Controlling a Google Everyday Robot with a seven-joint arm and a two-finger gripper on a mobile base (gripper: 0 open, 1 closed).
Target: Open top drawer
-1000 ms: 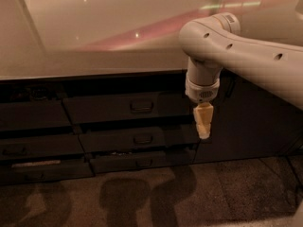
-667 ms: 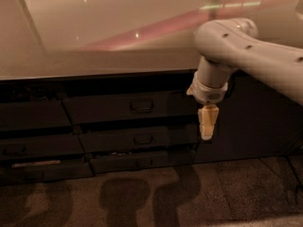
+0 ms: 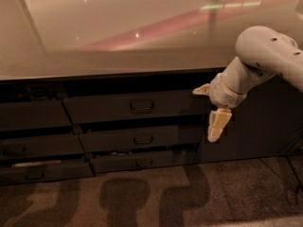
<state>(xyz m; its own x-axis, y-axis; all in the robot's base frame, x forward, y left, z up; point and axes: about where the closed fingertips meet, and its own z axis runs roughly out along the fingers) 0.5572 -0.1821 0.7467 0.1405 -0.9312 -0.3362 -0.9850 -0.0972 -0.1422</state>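
Countertop [image 3: 118,46]: glossy pale slab overhanging the dark fronts, so the pulls sit in shadow.
Top drawer [image 3: 99,109]: widest front, directly under that edge; I judge it not yet pulled out.
Handle [image 3: 142,106]: small central bar, untouched.
Gripper [image 3: 206,113]: mine, by the drawer's right end, level with it, well apart from the bar.
Jaws: spread, holding nothing, probably ready to take the bar.

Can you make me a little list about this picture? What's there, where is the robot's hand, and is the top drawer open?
place: dark cabinet under a shiny countertop
top drawer: wide, dark grey, looks closed
handle: small bar in the drawer's middle
end effector: cream-coloured, pointing down, to the right of the top drawer, far from the handle
lower drawers: two shorter fronts underneath
task: not done yet
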